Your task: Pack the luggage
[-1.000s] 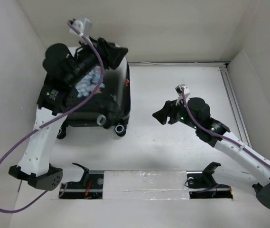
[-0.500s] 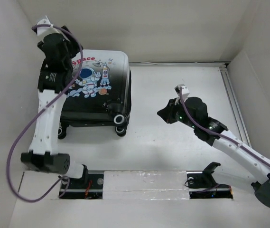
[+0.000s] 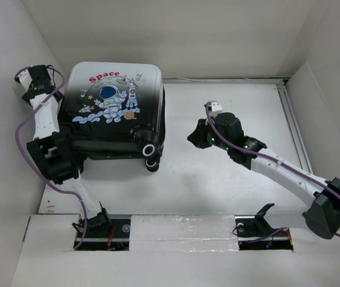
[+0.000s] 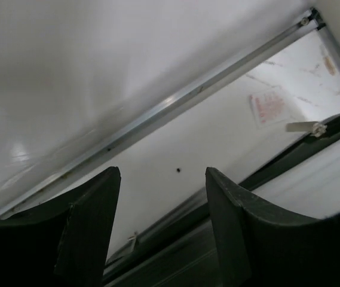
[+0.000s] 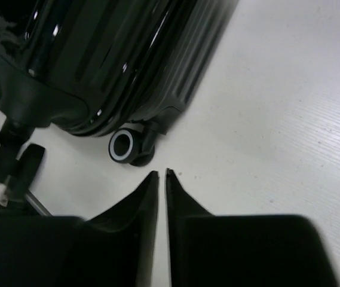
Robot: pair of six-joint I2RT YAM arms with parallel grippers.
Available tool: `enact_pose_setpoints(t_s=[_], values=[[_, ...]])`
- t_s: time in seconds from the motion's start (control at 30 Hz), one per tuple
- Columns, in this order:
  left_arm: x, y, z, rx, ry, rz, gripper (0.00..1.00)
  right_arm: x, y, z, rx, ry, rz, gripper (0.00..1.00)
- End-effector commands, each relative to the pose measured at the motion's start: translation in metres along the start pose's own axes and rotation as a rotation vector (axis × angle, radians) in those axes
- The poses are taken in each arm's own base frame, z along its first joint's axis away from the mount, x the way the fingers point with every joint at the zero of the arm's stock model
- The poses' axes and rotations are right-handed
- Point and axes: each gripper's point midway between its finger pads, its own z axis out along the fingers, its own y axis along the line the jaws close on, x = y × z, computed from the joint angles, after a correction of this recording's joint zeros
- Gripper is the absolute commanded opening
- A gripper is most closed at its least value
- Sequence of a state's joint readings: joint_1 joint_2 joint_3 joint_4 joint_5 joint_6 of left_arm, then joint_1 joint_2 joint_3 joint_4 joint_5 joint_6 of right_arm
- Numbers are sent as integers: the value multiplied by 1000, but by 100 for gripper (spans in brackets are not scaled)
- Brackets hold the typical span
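The luggage (image 3: 113, 113) lies closed on the table at the back left, astronaut print and red "Space" word facing up, black wheels at its near edge. Its dark ribbed shell and wheels show in the right wrist view. My left gripper (image 3: 29, 81) is raised beside the luggage's left side near the left wall; in the left wrist view (image 4: 162, 197) its jaws stand open and hold nothing. My right gripper (image 3: 193, 136) is shut and empty, low over the table to the right of the luggage; in the right wrist view (image 5: 162, 174) its tips point at a wheel.
White walls enclose the table on the left, back and right. A metal rail (image 3: 295, 128) runs along the right edge. Two black brackets (image 3: 256, 221) sit on the near strip by the arm bases.
The luggage print now shows in full. My left arm has swung off the luggage to its left side. My right gripper has moved a little left toward the luggage.
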State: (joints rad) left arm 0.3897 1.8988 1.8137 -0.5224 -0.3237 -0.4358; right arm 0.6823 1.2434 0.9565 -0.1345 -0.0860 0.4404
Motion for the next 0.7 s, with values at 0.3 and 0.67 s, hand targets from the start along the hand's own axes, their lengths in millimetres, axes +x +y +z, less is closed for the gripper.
enact_pose_setpoints(t_s=[0.3, 0.67], values=[[110, -88, 4, 319, 215, 118, 48, -88, -53, 93, 179, -158, 49, 38], [242, -153, -104, 656, 366, 138, 44, -99, -114, 113, 222, -134, 115, 39]])
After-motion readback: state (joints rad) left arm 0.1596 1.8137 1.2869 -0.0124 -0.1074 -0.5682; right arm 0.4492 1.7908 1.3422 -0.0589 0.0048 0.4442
